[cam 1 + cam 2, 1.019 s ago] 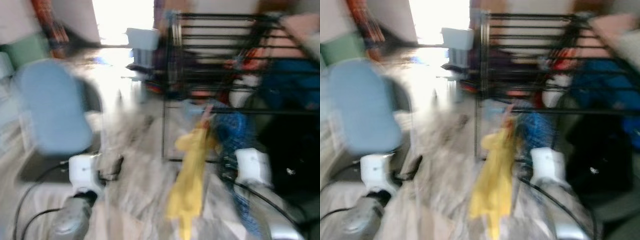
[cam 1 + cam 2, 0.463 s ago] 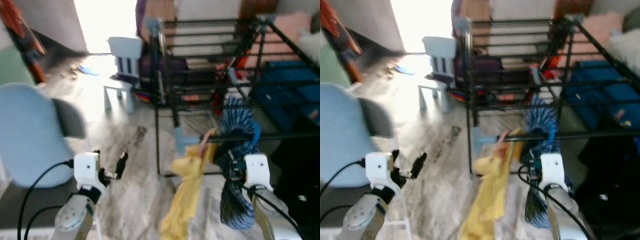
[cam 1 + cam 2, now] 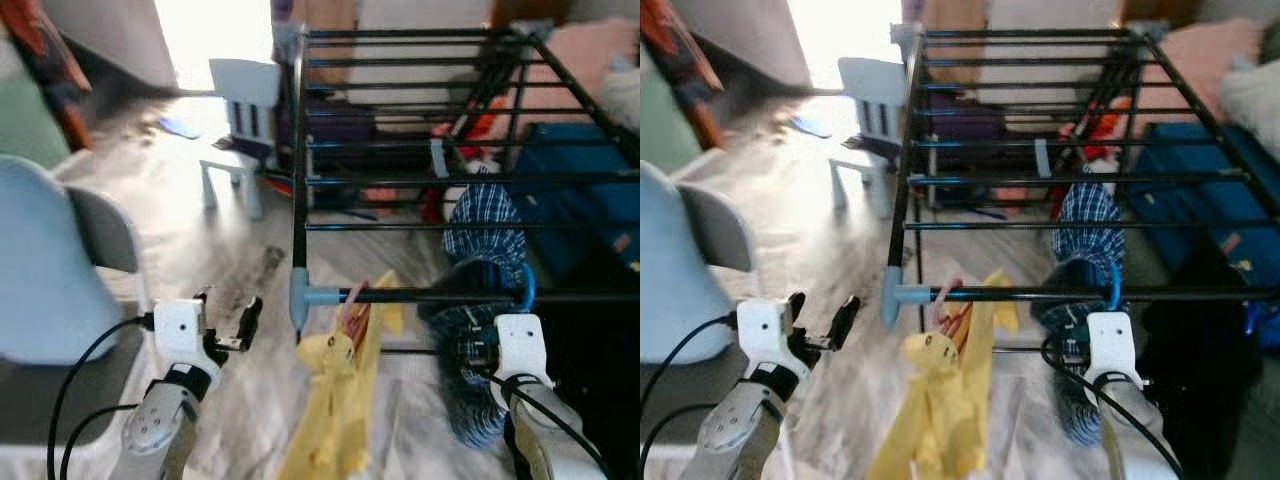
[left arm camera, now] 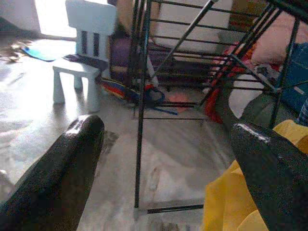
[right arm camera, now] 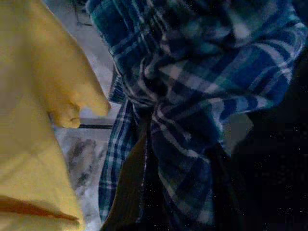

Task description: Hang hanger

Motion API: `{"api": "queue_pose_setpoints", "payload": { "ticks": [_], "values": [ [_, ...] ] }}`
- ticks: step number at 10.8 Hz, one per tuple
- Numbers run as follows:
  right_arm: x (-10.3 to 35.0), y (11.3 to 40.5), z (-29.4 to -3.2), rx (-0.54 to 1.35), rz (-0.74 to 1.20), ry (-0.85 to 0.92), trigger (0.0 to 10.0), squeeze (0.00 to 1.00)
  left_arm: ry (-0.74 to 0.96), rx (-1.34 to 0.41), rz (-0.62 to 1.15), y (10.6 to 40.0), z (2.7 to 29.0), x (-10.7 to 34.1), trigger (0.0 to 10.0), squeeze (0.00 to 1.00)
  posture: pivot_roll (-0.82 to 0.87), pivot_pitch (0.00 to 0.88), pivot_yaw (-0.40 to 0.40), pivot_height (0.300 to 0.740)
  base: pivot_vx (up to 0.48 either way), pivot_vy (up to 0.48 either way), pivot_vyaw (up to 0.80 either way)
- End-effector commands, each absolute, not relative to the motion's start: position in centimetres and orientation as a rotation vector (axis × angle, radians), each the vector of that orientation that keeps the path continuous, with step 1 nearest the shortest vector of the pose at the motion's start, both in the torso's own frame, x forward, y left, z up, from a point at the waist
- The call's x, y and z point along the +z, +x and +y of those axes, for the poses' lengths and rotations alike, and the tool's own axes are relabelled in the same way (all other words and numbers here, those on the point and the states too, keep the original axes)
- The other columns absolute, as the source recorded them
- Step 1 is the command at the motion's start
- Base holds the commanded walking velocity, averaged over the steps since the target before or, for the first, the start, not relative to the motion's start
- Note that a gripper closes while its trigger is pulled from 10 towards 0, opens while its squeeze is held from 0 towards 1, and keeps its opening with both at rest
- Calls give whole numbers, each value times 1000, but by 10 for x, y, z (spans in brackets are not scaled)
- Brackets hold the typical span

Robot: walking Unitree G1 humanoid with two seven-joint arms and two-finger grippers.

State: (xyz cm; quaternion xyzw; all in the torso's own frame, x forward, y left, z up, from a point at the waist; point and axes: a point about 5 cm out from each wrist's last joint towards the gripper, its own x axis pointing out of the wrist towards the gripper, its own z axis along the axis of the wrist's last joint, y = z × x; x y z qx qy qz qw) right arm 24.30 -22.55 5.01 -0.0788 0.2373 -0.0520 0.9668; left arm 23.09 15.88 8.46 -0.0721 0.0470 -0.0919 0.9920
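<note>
A black drying rack [image 3: 420,180] stands ahead. On its front rail [image 3: 420,296] hangs a yellow garment [image 3: 335,400] on a pink hanger [image 3: 355,305]. Further right, the blue hanger hook [image 3: 526,288] of a blue plaid shirt [image 3: 480,230] curls over the same rail. My right gripper [image 3: 478,345] is just below that rail, shut on the hanger inside the bunched shirt [image 5: 192,106], which hides its fingers. My left gripper [image 3: 232,318] is held out open left of the rack, holding nothing, with floor between its fingers [image 4: 62,168].
A small white child's chair [image 3: 240,110] stands on the floor past the rack's left corner. A grey chair with a pale blue cushion [image 3: 40,270] is close on my left. Blue bags [image 3: 590,170] and a black bag [image 3: 600,390] sit to the right under the rack.
The view has swung and sharpened, and the rack now lies closer and lower. The blue hook now shows over the front rail. The left gripper stays open.
</note>
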Motion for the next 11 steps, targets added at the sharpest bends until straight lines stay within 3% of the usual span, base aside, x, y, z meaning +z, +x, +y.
{"api": "queue_pose_setpoints", "payload": {
  "ticks": [1,6,9,10,11],
  "values": [
    [67,253,-222,-70,407,-162,10000,0,-140,-173,101,232,161,84,10000,0,-197,0,12,740,0,0,0],
    [39,234,-210,33,664,-31,10000,0,-149,-154,112,233,163,83,10000,0,-199,0,7,740,0,0,0],
    [41,241,-210,40,715,19,10000,0,-154,-154,116,233,163,82,10000,0,-197,0,7,740,0,0,0],
    [43,241,-214,29,718,40,10000,1000,-152,-149,113,233,164,83,10000,0,-196,0,7,740,0,0,0],
    [44,241,-216,14,712,18,10000,1000,-150,-144,112,232,164,83,10000,0,-196,0,7,740,0,0,0]
  ]
}}
